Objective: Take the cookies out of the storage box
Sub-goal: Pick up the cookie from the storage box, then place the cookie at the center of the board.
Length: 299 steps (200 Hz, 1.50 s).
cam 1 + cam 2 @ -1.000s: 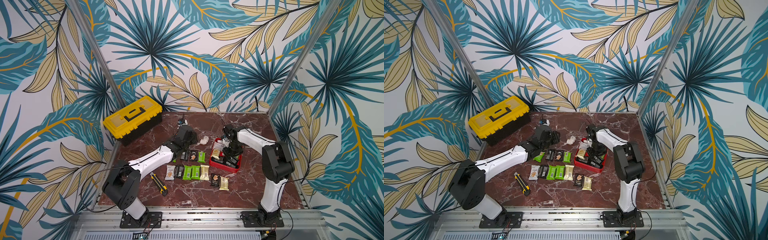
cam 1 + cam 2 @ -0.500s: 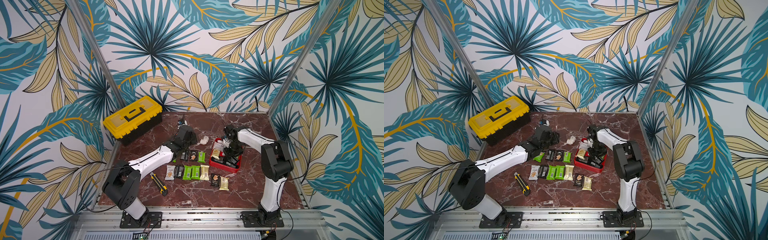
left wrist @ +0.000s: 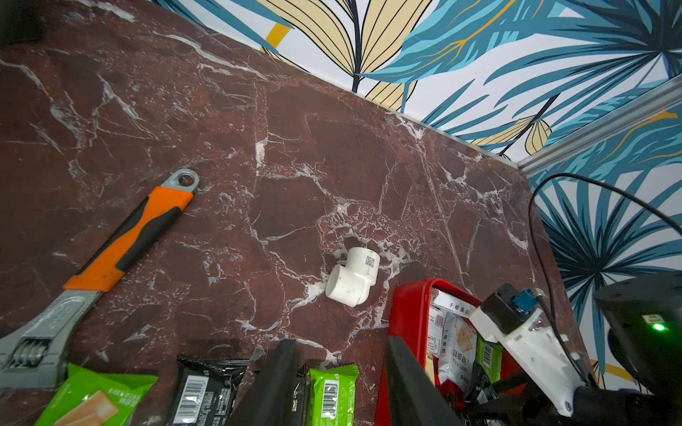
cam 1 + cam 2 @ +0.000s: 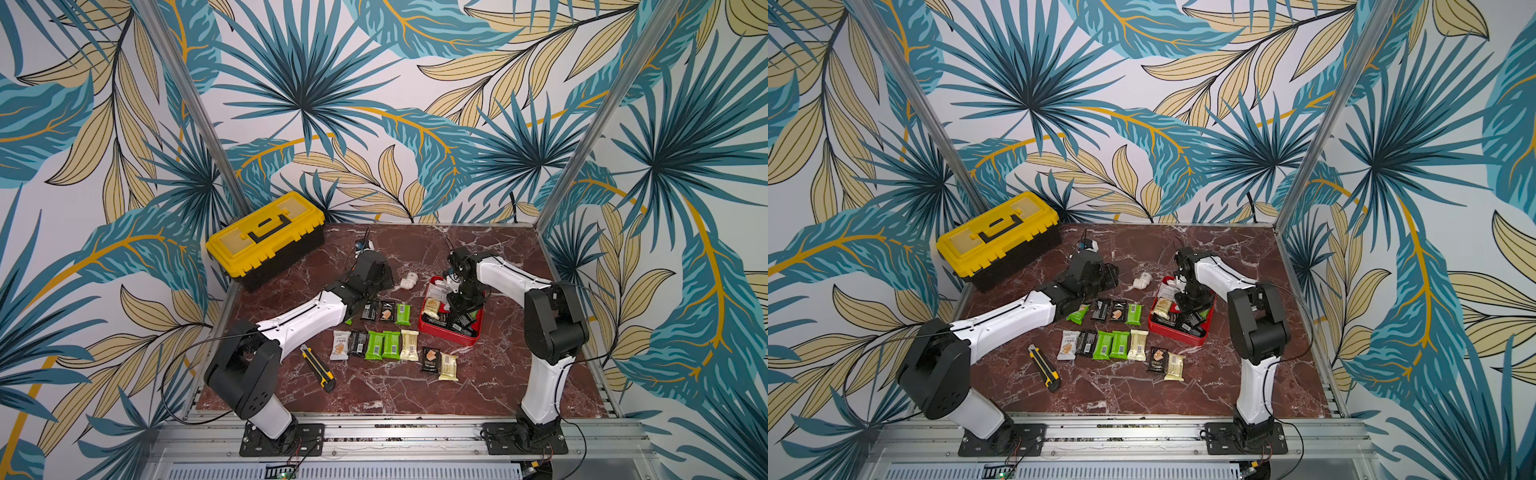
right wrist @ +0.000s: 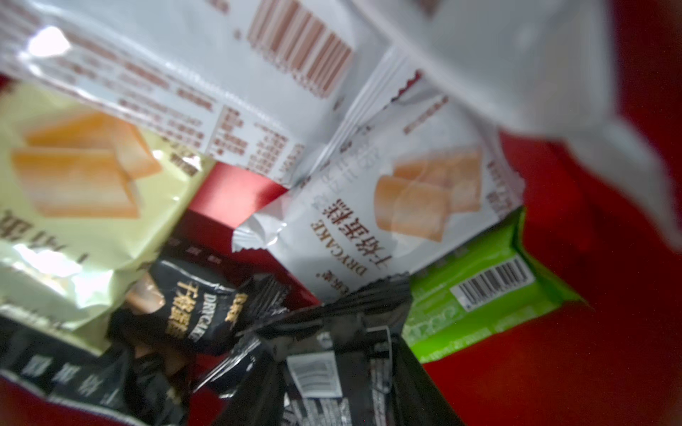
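Pincers first: my right pincer (image 4: 462, 309) is poked down into the red storage box (image 4: 451, 337), which sits a bit right of the middle in both top views. Its camera is so close that the cookies (image 4: 431, 309) inside look blurry. I see a black packet (image 5: 324, 376) right under it, a white packet (image 5: 387, 221), a green packet (image 5: 479, 306) and a cream packet (image 5: 73, 177), all piled on each other. I cannot tell if this pincer has one pinched or is only near it, because its tips do not show clearly. I think the black packet is the best pick, since it seems to lie on top.

My left pincer (image 3: 339, 345) is open and holds nothing. It hangs near the laid-out cookies (image 4: 390, 345) on the counter (image 4: 374, 399), left of the box in both top views, where it stays clear of my right arm. Those cookies lie flat in neat rows, I think so that none hides another. Plenty are left in the box, so I guess the job is about half done.
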{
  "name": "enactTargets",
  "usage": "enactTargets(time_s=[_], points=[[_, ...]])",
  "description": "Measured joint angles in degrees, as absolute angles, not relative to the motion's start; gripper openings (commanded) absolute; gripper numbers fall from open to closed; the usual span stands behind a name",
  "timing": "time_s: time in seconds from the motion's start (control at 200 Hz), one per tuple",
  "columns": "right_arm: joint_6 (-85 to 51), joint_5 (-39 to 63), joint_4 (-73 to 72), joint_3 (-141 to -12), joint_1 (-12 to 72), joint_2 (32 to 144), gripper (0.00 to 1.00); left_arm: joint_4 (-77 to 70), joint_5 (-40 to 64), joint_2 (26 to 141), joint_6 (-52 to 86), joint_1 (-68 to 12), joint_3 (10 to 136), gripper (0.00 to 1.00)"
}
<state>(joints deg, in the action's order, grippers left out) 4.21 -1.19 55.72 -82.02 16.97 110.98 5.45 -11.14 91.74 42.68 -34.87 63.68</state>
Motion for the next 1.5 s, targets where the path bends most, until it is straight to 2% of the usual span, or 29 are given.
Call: enactTargets(time_s=[0.416, 0.626, 0.811, 0.941, 1.267, 1.497], points=[[-3.9, 4.4, 54.4, -78.6, 17.8, 97.5, 0.41, 5.4, -11.1, 91.7, 43.7, -34.9, 63.7, 0.45], [-12.1, 7.0, 54.0, -69.1, 23.3, 86.9, 0.4, 5.4, -10.3, 91.7, 44.8, -34.8, 63.6, 0.45], [-21.0, 5.8, 53.8, -60.0, 30.6, 79.9, 0.4, 5.4, -9.8, 91.7, 45.7, -34.8, 63.2, 0.45], [-28.4, 4.2, 52.5, -52.9, 32.3, 75.9, 0.4, 5.4, -9.3, 91.7, 46.0, -34.8, 63.1, 0.45], [-39.9, -2.0, 46.4, -43.1, 32.4, 75.1, 0.41, 5.4, -8.8, 90.8, 46.8, -34.8, 61.1, 0.49], [-41.4, -3.4, 41.6, -41.4, 32.4, 77.8, 0.54, 5.5, -8.8, 90.4, 46.7, -34.8, 61.1, 0.53]])
